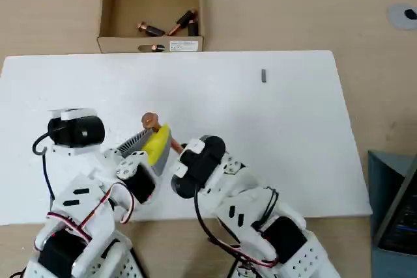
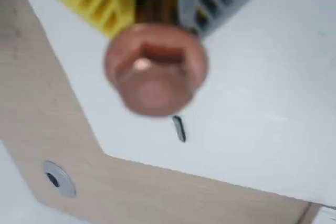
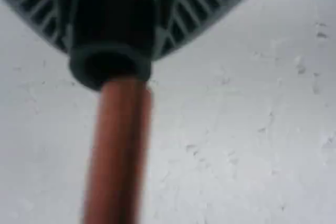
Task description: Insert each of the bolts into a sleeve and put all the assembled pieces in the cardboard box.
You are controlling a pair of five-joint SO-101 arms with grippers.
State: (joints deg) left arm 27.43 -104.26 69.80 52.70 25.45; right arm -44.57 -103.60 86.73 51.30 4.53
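Note:
My left gripper (image 1: pixel 155 136), with one yellow and one grey finger, is shut on a copper bolt (image 1: pixel 150 122) just above the white mat (image 1: pixel 260 161). In the left wrist view the bolt's round head (image 2: pixel 155 74) faces the camera. My right gripper (image 1: pixel 177 148) meets it from the other side, shut on a black sleeve (image 3: pixel 113 40). The bolt's shaft (image 3: pixel 118 150) is at the rim of the sleeve's mouth. A small grey strip (image 1: pixel 264 75) lies farther back on the mat. The cardboard box (image 1: pixel 107 11) at the back holds assembled pieces (image 1: pixel 182 22).
Another bolt piece (image 1: pixel 153 48) lies at the box's front wall. A grey round disc (image 1: pixel 404 15) sits in the wooden table at the back right. A dark object (image 1: pixel 394 213) stands off the mat's right edge.

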